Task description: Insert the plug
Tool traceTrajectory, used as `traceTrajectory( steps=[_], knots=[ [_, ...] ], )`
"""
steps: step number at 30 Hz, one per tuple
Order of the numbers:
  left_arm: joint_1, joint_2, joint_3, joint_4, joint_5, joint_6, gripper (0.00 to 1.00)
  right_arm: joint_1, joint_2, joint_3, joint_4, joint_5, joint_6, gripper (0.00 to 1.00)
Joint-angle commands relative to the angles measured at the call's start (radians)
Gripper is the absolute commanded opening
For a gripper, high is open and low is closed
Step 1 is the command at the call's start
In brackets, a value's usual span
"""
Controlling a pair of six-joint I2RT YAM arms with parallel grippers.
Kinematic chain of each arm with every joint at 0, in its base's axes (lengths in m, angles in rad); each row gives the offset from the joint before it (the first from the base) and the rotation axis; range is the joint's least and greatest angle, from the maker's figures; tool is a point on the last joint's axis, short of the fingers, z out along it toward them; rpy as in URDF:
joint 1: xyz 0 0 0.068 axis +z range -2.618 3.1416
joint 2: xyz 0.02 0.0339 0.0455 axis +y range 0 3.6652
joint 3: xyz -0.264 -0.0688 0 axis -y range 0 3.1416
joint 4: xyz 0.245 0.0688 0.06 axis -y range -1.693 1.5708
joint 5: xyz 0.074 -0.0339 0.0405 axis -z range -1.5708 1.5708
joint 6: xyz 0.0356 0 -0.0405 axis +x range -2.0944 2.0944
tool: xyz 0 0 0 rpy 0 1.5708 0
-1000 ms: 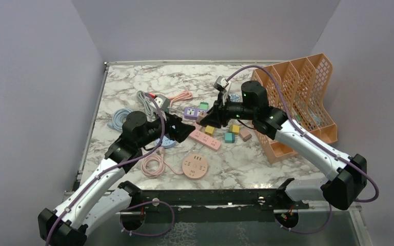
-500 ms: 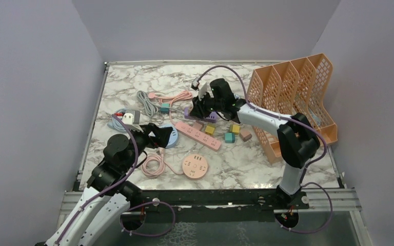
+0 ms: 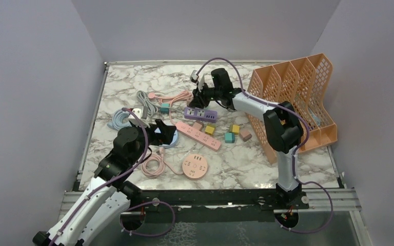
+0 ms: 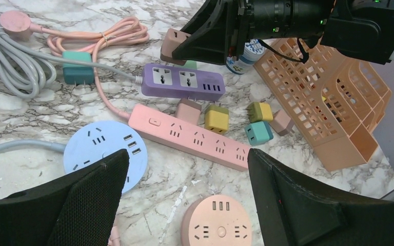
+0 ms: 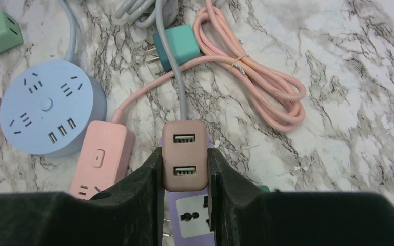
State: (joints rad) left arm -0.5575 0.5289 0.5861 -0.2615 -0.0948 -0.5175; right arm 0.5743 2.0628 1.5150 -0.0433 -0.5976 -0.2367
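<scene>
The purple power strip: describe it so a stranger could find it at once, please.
Start at the orange file rack on the right. Left of it lies the purple power strip. Alone in purple, it is shorter than the pink strip beside it.

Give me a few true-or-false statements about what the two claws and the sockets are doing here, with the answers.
1. The right claw grips a brownish USB adapter. True.
2. The left claw is clamped on the blue round socket hub. False: it is open and empty, above the hub.
3. The orange file rack stands on the robot's right side. True.
4. A plug sits in the pink power strip. False: all its visible sockets are free.
</scene>
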Motion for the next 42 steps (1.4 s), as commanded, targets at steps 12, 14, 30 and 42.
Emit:
traceTrajectory(
  steps=[12, 14, 30, 42],
  knots=[
    [-0.001, 0.093, -0.007, 0.108, 0.028, -0.012, 0.88, -0.007, 0.148, 0.114, -0.078, -0.090, -0.141, 0.01],
    [-0.001, 0.094, -0.007, 0.112, 0.027, -0.014, 0.88, -0.007, 0.153, 0.110, -0.081, -0.075, -0.157, 0.01],
    [-0.001, 0.096, -0.019, 0.125, 0.031, -0.033, 0.88, -0.008, 0.147, 0.088, -0.179, -0.097, -0.295, 0.01],
    [-0.001, 0.093, -0.021, 0.120, 0.032, -0.029, 0.88, -0.027, 0.098, 0.133, -0.177, -0.095, -0.210, 0.01]
  ],
)
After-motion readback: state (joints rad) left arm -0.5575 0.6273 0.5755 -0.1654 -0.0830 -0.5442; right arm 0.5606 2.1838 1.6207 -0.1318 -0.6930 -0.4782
